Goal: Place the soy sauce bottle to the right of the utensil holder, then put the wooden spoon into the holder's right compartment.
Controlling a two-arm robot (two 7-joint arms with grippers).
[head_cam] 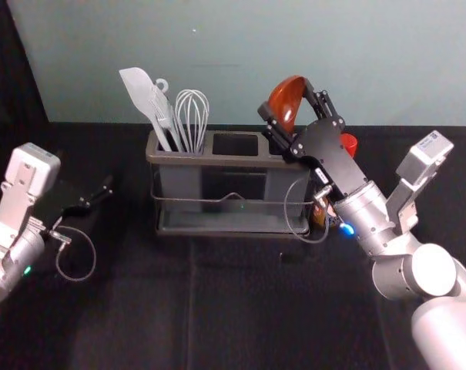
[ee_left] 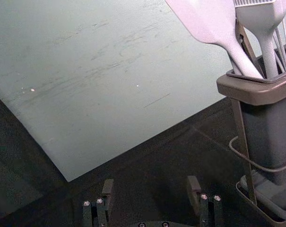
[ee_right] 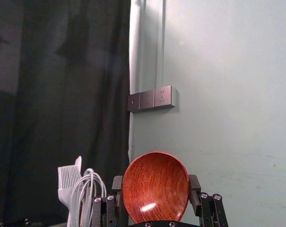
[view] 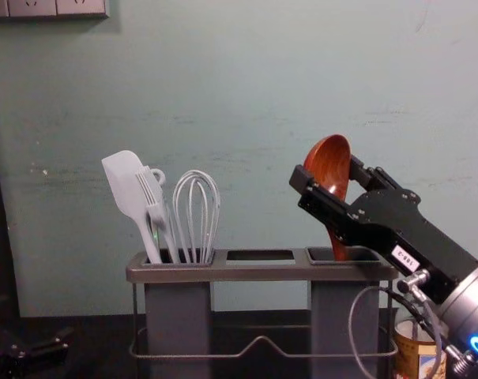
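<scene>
The right claw (view: 328, 172) is clamped on the bowl of the wooden spoon (view: 329, 162), above the right compartment (view: 333, 304) of the utensil holder (view: 258, 272). In the chest view, the spoon's long axis runs nearly upright, bowl toward 12 o'clock, handle toward 6 and down at that compartment's mouth; how deep it reaches I can't tell. The right arm, coming in from 4 o'clock, is the nearer one. The next move probably wants a straight lowering, then a release; a tilt could catch the handle on the rim.

The left compartment (view: 178, 316), at the holder's 9 o'clock, has a spatula (view: 124, 178), a brush (view: 149, 189) and a whisk (view: 195, 213). The soy sauce bottle (view: 410, 347) stands at 3 o'clock, just beside the holder, so that part looks done. The left claw (ee_left: 151, 189) waits at the holder's 9 o'clock, fingers apart, over the bench (head_cam: 140, 308).
</scene>
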